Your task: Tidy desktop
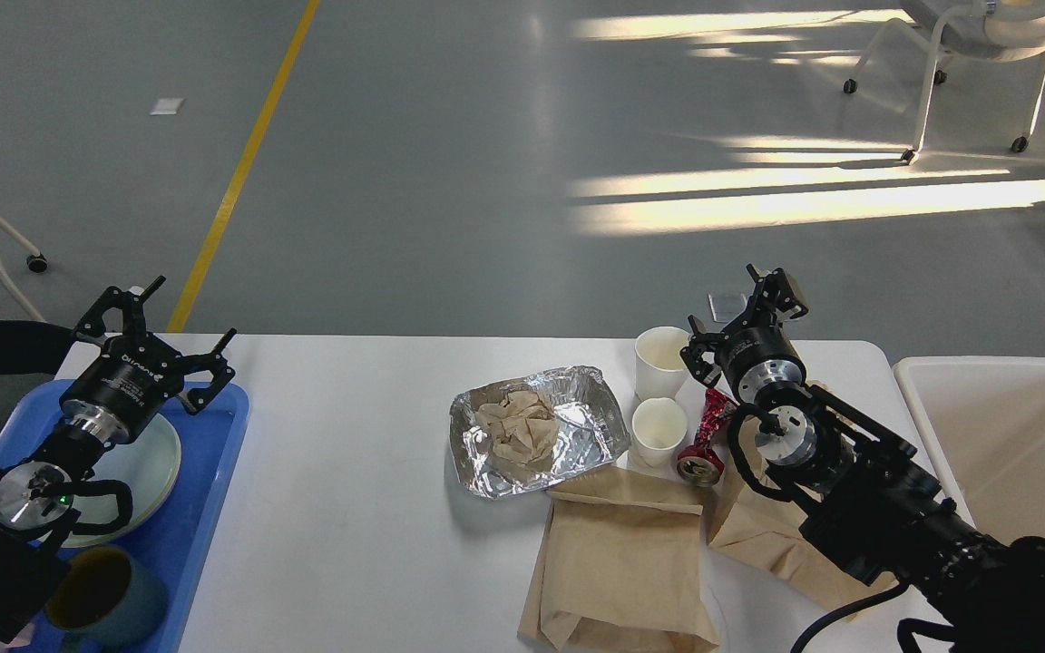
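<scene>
Grey floor (450, 163) with a yellow line (241, 172) (sunlit streaks); white wheeled chair (967, 54) far right.

Tabletop (350, 508): plain matte white. Tray (205, 508) at its left edge: bright blue, carrying a pale green-white plate (155, 453) and a grey-blue cup (119, 599) with an ochre inside. Foil container (577, 408), centre: crinkled silver, holding crumpled beige paper (515, 428). Two paper cups (659, 363) toward the far edge: white. Crushed can (708, 435): red with silver markings. Two paper bags (618, 562) at the near edge: plain kraft brown. Bin (1012, 435) off the right edge: cream-white. Both claws, left (155, 322) and right (740, 313): black.
</scene>
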Controlling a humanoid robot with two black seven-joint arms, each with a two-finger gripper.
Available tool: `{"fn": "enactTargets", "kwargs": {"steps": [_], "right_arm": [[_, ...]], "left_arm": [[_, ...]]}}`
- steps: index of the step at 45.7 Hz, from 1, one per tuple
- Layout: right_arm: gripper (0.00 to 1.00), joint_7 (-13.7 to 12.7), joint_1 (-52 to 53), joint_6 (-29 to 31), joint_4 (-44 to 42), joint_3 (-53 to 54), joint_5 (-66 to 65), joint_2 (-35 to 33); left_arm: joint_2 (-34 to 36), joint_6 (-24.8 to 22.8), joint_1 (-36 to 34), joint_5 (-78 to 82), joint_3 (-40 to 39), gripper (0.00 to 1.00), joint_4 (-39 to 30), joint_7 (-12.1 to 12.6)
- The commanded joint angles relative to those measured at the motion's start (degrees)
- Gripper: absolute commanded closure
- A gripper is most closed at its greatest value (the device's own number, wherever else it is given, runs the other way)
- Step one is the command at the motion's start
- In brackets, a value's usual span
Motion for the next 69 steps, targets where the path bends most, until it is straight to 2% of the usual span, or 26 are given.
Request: {"fn": "enactTargets", "kwargs": {"steps": [1,6,11,69], "right_arm": [[0.00,0.00,-0.01,0.09,0.03,0.00,0.00,0.00],[0.00,0.00,-0.01,0.00,-0.06,0.00,0.00,0.00],[0.00,0.00,-0.01,0.00,0.03,0.00,0.00,0.00],[0.00,0.00,0.08,0.00,-0.06,0.00,0.00,0.00]], "left_arm": [[-0.85,-0.57,0.43,-0.23,-0.06,0.04,0.06,-4.47],[-1.03,-0.75,1.31,-0.31,-0.15,0.04,-0.03,-7.46],[-1.03,-0.75,1.31,-0.31,-0.15,0.04,-0.03,-8.60],[-1.03,-0.75,1.31,-0.31,-0.15,0.04,-0.03,-8.61]]}}
